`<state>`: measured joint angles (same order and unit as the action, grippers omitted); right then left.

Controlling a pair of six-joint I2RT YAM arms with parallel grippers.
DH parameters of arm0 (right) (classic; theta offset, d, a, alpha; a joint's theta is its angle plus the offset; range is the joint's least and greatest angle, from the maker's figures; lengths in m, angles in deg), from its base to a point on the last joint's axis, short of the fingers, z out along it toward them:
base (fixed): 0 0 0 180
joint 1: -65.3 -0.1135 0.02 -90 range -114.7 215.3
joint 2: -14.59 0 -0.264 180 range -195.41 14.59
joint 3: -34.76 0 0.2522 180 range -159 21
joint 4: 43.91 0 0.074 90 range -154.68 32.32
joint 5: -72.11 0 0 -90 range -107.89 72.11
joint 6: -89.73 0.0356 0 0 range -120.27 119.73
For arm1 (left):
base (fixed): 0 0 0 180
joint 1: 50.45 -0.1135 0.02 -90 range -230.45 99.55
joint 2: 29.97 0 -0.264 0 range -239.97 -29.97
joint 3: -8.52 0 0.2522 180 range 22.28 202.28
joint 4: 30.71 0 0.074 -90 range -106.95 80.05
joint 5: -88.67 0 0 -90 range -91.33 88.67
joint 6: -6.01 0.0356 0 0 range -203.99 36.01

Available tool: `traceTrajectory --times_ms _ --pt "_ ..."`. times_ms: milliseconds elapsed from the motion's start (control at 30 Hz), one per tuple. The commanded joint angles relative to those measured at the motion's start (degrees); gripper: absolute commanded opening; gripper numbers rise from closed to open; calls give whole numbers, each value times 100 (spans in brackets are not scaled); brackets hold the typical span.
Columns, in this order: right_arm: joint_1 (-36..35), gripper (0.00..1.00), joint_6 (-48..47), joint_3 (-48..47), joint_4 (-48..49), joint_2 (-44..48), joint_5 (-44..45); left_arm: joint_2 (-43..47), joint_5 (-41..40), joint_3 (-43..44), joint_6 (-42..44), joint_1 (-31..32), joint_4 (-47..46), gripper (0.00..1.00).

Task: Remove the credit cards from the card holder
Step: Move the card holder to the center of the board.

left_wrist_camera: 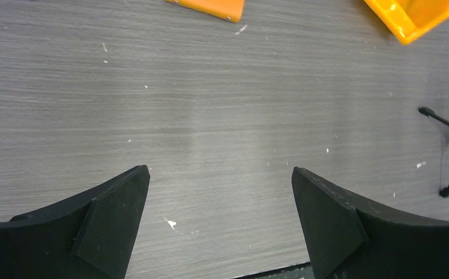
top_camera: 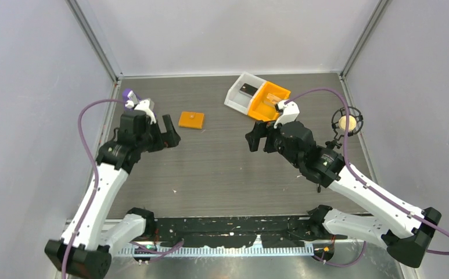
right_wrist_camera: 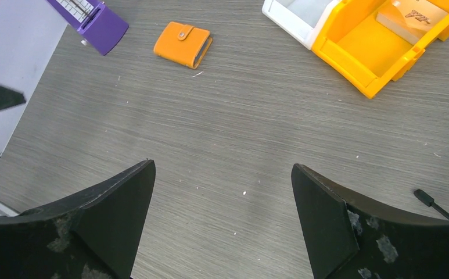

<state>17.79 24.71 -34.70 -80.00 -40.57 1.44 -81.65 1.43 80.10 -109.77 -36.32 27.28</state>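
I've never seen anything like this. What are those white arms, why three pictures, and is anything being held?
These are two robot arms bolted to a grey table. The wide picture looks down from above; the other two come from a camera on each wrist, so the black wedges at the bottom are that arm's own fingers. The left gripper and the right gripper are both open and hold nothing. On the table lies a small orange card holder, closed; neither gripper touches it. Further right an orange bin stands beside a white bin.
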Motion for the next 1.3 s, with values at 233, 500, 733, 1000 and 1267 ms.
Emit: traceTrajectory --times_ms 233,500,733,1000,1267 --pt "5 96 -59 232 538 977 -350 -2912 -815 1760 -223 -57 -953 88" --pt "0 98 -380 401 722 1262 -1606 -5274 -312 3088 -642 -311 -997 74" --pt "5 99 -576 559 852 1660 -1772 -6333 72 3396 -827 -531 -1327 73" --pt "5 99 -722 556 827 1587 -1619 -6859 546 3570 -895 -733 -1498 70" --pt "5 99 -771 473 852 1290 -1536 -6905 738 3486 -905 -728 -1466 47"
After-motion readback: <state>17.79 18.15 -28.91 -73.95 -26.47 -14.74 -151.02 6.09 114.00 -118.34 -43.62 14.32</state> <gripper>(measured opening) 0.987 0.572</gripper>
